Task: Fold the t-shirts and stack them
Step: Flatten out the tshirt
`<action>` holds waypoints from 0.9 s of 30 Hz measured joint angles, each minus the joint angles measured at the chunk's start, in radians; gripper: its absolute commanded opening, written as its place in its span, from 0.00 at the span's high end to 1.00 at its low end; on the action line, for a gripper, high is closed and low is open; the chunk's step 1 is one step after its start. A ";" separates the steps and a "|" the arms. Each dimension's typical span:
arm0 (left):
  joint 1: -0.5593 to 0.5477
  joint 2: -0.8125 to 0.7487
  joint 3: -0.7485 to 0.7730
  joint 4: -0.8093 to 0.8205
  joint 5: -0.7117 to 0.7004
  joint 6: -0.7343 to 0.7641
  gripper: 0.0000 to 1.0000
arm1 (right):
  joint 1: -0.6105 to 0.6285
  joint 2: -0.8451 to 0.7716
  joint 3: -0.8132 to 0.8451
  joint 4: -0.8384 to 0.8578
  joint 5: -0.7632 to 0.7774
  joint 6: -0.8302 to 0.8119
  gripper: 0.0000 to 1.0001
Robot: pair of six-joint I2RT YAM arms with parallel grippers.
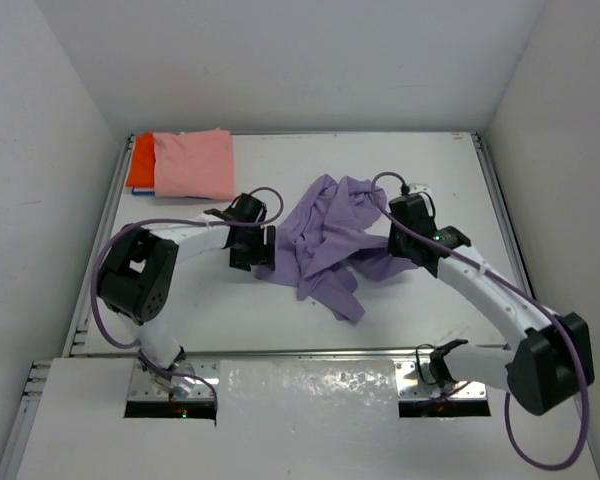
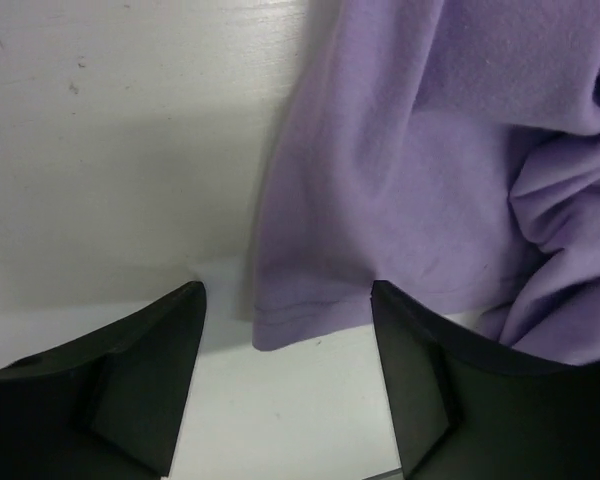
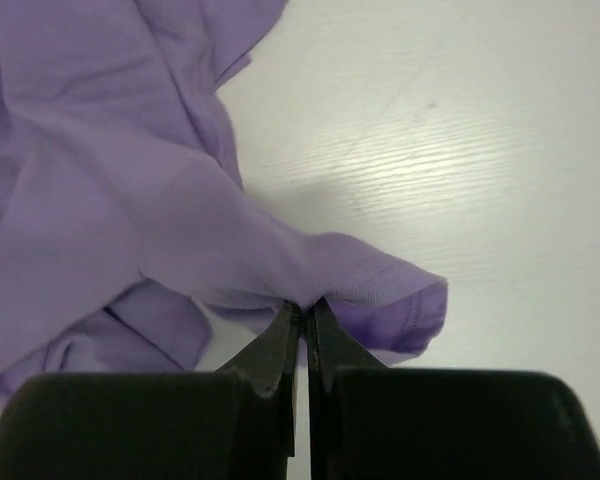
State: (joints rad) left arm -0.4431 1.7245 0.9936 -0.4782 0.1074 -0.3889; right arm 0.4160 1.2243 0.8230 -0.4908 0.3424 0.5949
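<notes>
1. Lavender shirt (image 1: pixel 330 240) lies crumpled mid-tabletop (image 1: pixel 430 170), bunched and twisted, one tail trailing toward 6 o'clock; not yet spread or folded
2. Salmon-pink shirt (image 1: pixel 193 163) sits folded at the far 10 o'clock corner, on top of the orange-red shirt (image 1: pixel 141 160), which shows only as a strip along its 9 o'clock side
3. Right tool (image 3: pixel 305 310) is at the heap's 3 o'clock edge, jaws together and clamped on a thin fold of lavender cloth just inside a stitched hem
4. Left tool (image 2: pixel 285 292) is at the heap's 9 o'clock edge, jaws apart and straddling a hemmed corner that lies flat on the tabletop; nothing gripped
5. Judgement: step in hand is getting two holds so the shirt can be lifted and spread
6. Risk: the right pinch sits at the very fingertips, so a sideways pull could slip the cloth out
7. Risk: the left jaws may close on only the top layer, or scrape the tabletop and miss the corner if they come down too shallow
8. Risk: the two holds may not be matching corners; the twist in the heap could then tighten instead of opening out
9. Risk: a wide sweep toward 10 o'clock could nudge the finished stack
</notes>
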 measured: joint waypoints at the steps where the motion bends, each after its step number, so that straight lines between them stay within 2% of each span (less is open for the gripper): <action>1: 0.000 0.006 0.003 0.004 0.000 0.001 0.68 | 0.000 -0.026 0.006 -0.017 0.025 -0.005 1.00; 2: 0.000 0.010 0.004 0.013 0.000 0.000 0.77 | -0.001 -0.045 0.013 -0.029 0.046 -0.009 1.00; 3: 0.000 0.021 0.010 0.018 -0.003 0.008 0.95 | -0.002 -0.063 0.023 -0.044 0.074 -0.013 1.00; 4: 0.000 0.036 0.021 0.017 -0.003 0.015 1.00 | -0.002 -0.075 0.032 -0.058 0.101 -0.016 1.00; 11: 0.007 0.063 0.186 -0.075 -0.106 0.045 1.00 | -0.009 -0.112 0.072 -0.139 0.248 -0.017 1.00; 21: 0.058 -0.040 0.478 -0.208 -0.253 0.043 1.00 | -0.029 -0.138 0.214 -0.209 0.403 -0.047 1.00; 27: 0.188 -0.092 0.610 -0.299 -0.329 0.039 1.00 | -0.102 -0.156 0.323 -0.230 0.494 -0.097 1.00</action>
State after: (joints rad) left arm -0.2554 1.6321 1.6035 -0.7773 -0.2214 -0.3496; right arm 0.3138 1.0683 1.1461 -0.7212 0.8360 0.4976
